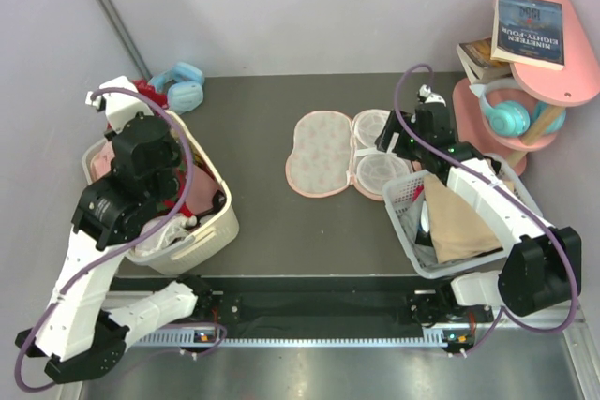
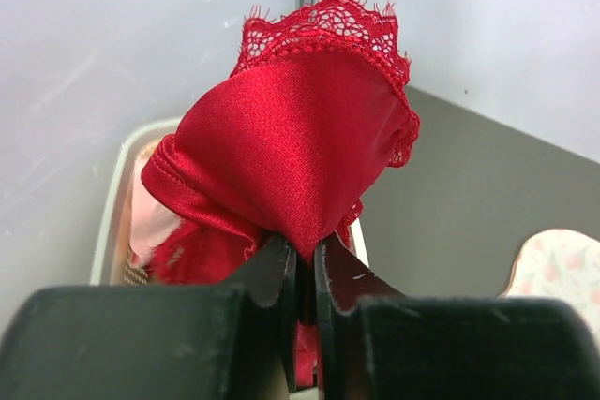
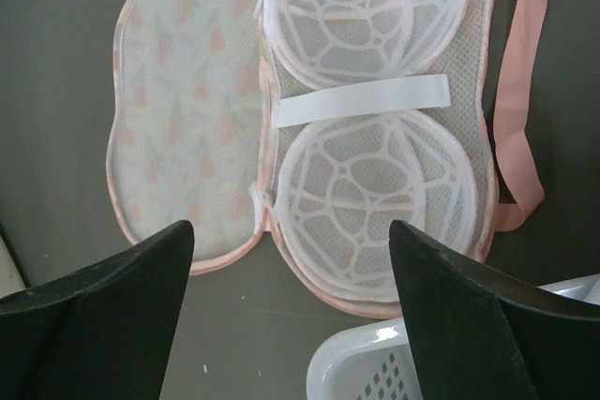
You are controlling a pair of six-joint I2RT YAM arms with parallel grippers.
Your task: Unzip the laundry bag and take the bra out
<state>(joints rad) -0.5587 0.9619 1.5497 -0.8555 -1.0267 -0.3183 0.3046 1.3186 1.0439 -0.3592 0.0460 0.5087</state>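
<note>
— How far along is it?

— The laundry bag [image 1: 323, 155] lies unzipped and folded open flat near the table's centre. Its printed lid is toward 9 o'clock and its two mesh cups [image 3: 361, 199] toward 3 o'clock. Both cups look empty.

— And the bra?

— The bra [image 2: 291, 147] is out. The left gripper [image 2: 305, 278] has its fingers pressed together on a fold of the red satin and holds it over the white basket [image 1: 220, 222] at the table's 9 o'clock side.

— The other arm?

— The right gripper [image 3: 291, 231] hangs spread wide above the bag's 3 o'clock half, gripping nothing.

— What's left?

— Seemingly little: unzipping and removal look done. Only letting go of the bra seems to remain.
</note>
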